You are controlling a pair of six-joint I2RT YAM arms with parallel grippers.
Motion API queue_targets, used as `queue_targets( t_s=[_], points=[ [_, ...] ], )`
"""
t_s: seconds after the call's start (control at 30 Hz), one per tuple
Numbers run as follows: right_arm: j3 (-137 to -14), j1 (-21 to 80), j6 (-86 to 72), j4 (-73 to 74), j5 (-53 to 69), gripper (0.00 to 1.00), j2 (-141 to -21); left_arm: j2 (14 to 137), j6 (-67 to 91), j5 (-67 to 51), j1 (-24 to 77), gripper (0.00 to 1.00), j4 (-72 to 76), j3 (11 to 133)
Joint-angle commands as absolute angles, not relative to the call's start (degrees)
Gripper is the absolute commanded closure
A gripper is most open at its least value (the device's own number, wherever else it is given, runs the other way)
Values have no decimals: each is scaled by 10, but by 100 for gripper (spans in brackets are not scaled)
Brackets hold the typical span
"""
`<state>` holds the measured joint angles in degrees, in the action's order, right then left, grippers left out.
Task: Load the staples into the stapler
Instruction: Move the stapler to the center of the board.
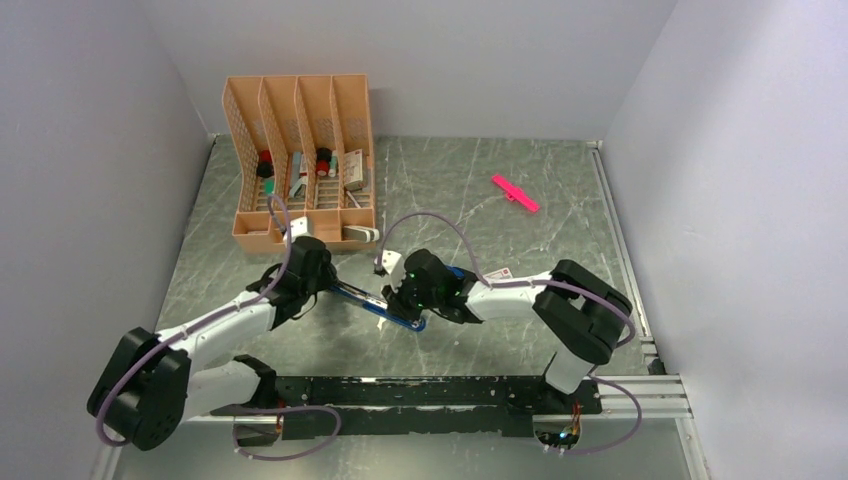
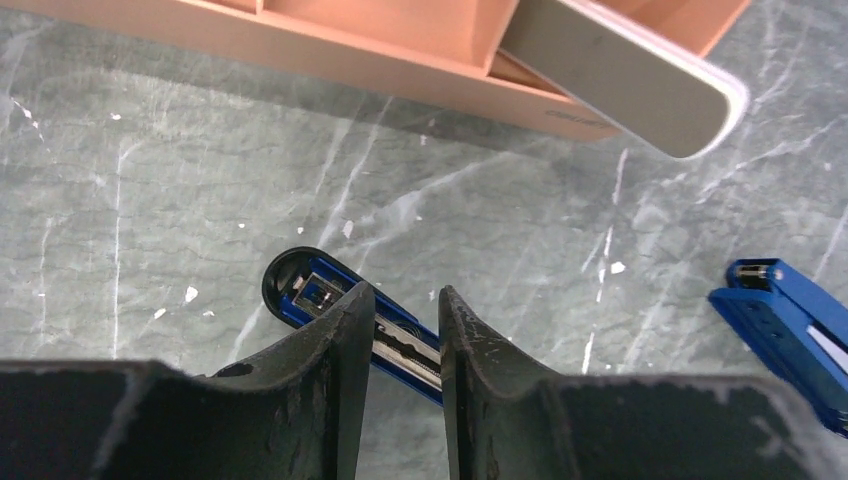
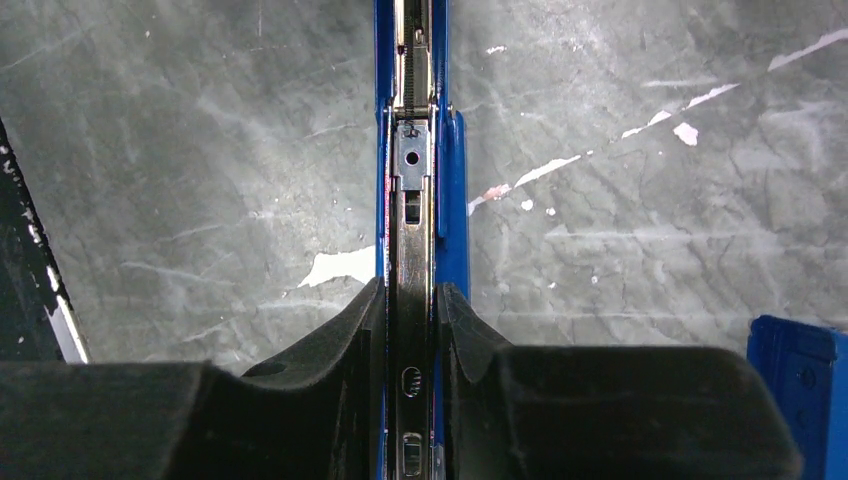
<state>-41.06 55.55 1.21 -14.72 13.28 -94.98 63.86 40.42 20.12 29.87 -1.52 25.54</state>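
Fingers of the left arm [image 2: 335, 350] stand narrowly apart in the left wrist view, both above the opened blue stapler [image 2: 300, 285]. They appear to hover over its bared steel channel [image 2: 405, 350] just behind the black rounded rear end. I judge this hand is still empty while the other arm works. A second blue piece [image 2: 785, 320], likely another stapler, lies well apart to the right. Beyond, the rim of the orange plastic slotted organiser [image 2: 300, 45] and a flat grey slab [image 2: 620, 70] poking from it close off the far side, with bare green marbled table [image 2: 150, 200] between.

From the right wrist, the right fingers [image 3: 330, 350] are closed almost fully on the steel channel, lined up along its length, so the rail is held straight for loading. Table lies open on either side, and a blue corner sits at lower right.

From above, both arms meet mid-table at the stapler, which lies diagonally between them, near the organiser's front edge. A thin bright pink plastic stick [image 1: 515, 193] lies well apart toward the far right. No strip of silvery staples can be made out in any view. A small pale scrap [image 1: 500, 272] just beyond the right forearm may be their box, but it is too small to tell. Room is widest to the right, and the organiser crowds the left arm.
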Motion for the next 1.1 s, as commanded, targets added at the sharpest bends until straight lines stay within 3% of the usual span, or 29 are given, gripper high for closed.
queue_targets(
  t_s=[0.0, 0.27, 0.63, 1.07],
  points=[
    [-429, 559, 26, -121, 124, 94, -971, 667, 393, 157, 274, 65, 15, 242],
    [-449, 559, 26, -143, 108, 95, -1006, 647, 388, 135, 248, 64, 2, 247],
    [-516, 556, 25, -149, 82, 96, -1067, 489, 354, 234, 248, 42, -148, 344],
    [-515, 555, -49, -186, 22, 100, -1072, 462, 360, 244, 248, 41, -173, 342]
  ],
)
